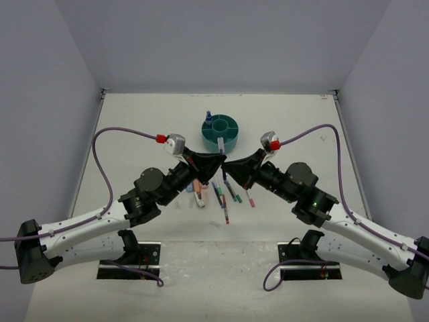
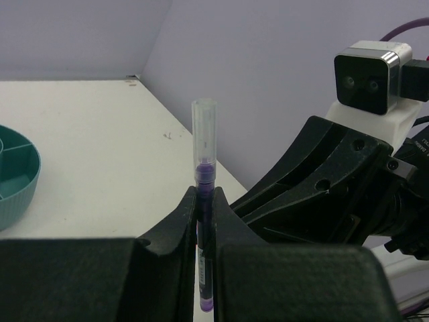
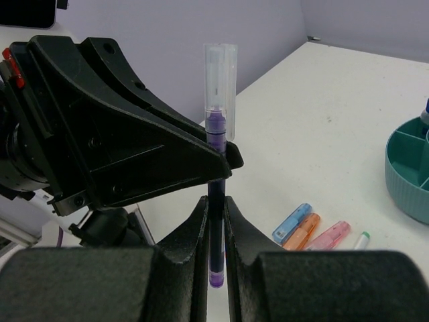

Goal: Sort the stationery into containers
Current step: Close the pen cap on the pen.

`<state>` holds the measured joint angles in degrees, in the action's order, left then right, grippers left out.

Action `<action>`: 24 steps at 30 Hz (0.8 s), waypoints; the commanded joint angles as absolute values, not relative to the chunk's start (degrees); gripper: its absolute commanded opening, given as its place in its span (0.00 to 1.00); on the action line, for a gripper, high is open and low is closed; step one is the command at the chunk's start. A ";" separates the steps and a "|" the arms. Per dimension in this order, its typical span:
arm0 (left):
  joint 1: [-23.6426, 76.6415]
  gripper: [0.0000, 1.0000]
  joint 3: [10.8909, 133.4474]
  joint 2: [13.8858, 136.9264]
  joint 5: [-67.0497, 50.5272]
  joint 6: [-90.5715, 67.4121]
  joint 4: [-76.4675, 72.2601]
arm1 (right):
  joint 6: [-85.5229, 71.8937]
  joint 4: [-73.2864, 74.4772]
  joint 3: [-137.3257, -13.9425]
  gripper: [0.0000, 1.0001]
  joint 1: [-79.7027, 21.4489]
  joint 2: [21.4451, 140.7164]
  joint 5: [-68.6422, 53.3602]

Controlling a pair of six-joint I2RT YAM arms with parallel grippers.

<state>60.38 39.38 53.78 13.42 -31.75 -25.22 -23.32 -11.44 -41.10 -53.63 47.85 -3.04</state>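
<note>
Tabletop first: a white tabletop (image 1: 134, 127) with the round teal plastic organiser (image 1: 234, 138) at its far middle, and a blue item (image 1: 208, 118) standing in one compartment. Nearer the arms, loose thin pens and stubby markers (image 1: 224, 194) lie scattered, well apart from the organiser. Above them the two black claws meet nose to nose. The left gripper (image 2: 204, 204) and the right gripper (image 3: 215, 211) both pinch one purple-inked pen with a clear cap (image 3: 219, 80), held upright between them. It looks to me like a handover in mid-sort. Next, I'd guess, one claw must let go so the other can carry the pen over a compartment and drop it.
</note>
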 commanded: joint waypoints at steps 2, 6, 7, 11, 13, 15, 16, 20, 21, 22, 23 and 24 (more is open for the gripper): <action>60.38 0.00 40.25 52.71 5.44 -25.43 -29.15 | -21.31 -14.76 -43.00 0.19 -53.70 47.98 -6.11; 60.38 0.00 40.25 51.94 1.09 -23.22 -31.40 | -21.12 -13.76 -44.08 0.34 -53.67 50.06 -8.40; 60.38 0.00 40.22 51.84 -0.03 -22.93 -31.93 | -21.08 -13.63 -44.37 0.34 -53.70 50.53 -8.75; 60.38 0.00 40.27 51.89 -1.43 -22.93 -32.40 | -20.90 -13.78 -45.20 0.01 -53.62 51.14 -9.36; 60.38 0.05 41.20 52.19 0.09 -22.73 -30.39 | -20.63 -13.59 -45.33 0.00 -53.70 51.01 -9.72; 60.38 0.26 41.89 52.46 1.89 -22.18 -28.11 | -20.19 -13.41 -45.24 0.00 -53.69 50.78 -9.92; 60.38 0.29 42.24 52.42 2.24 -21.83 -27.41 | -20.01 -13.19 -45.11 0.00 -53.65 50.65 -9.88; 60.38 0.41 44.16 51.85 3.86 -20.80 -24.10 | -18.96 -12.29 -44.55 0.00 -53.62 50.44 -10.22; 60.38 0.41 45.17 51.76 3.88 -20.54 -23.41 | -18.70 -12.10 -44.47 0.00 -53.69 50.36 -10.48; 60.38 0.41 45.29 51.68 3.97 -20.24 -22.71 | -18.52 -11.82 -44.46 0.00 -53.62 50.37 -10.68; 60.38 0.41 46.35 51.68 4.14 -19.67 -21.40 | -18.27 -11.41 -44.39 0.00 -53.70 50.45 -11.10; 60.38 0.41 47.30 51.61 4.27 -19.20 -20.25 | -18.07 -11.08 -44.38 0.00 -53.63 50.38 -11.71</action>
<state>60.14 42.42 52.78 3.24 -22.60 -23.77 -20.27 -10.97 -42.85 -53.74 50.74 -9.99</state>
